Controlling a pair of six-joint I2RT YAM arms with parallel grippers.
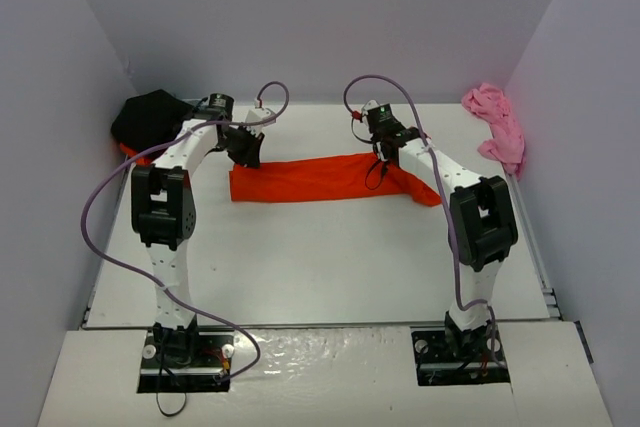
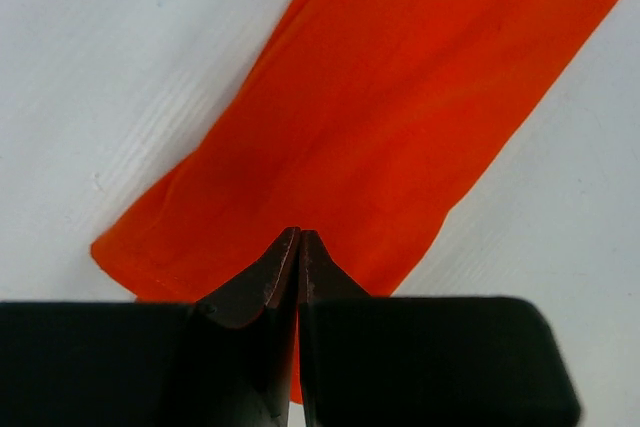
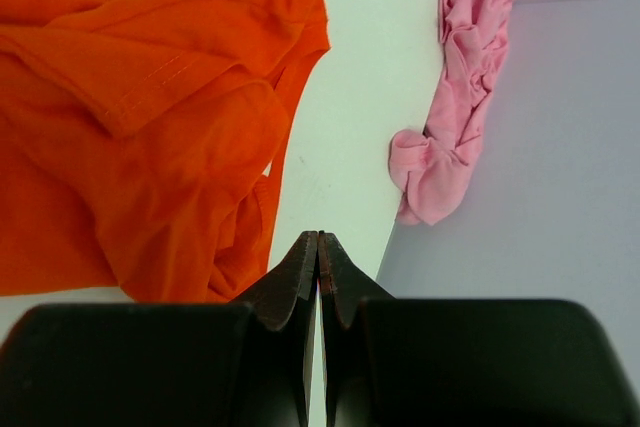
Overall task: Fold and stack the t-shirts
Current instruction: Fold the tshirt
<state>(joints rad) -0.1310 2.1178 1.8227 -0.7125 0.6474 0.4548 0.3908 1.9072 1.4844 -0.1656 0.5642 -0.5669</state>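
Observation:
An orange-red t-shirt (image 1: 320, 179) lies folded into a long strip across the middle of the table (image 1: 320, 257). My left gripper (image 1: 246, 155) hovers over the strip's left end (image 2: 330, 137), shut with nothing between its fingers (image 2: 299, 234). Over the bunched right end (image 3: 150, 137) is my right gripper (image 1: 383, 157), its tips (image 3: 318, 237) also shut and empty. A black t-shirt (image 1: 150, 115) sits crumpled in the back left corner, with a bit of orange-red cloth (image 1: 126, 151) showing under it. The pink t-shirt (image 1: 496, 127) (image 3: 455, 97) lies crumpled against the right wall.
Lilac walls (image 1: 580, 147) close in the table on the left, back and right. Purple cables (image 1: 100, 217) loop off both arms. The arm bases (image 1: 185, 352) stand on the near ledge.

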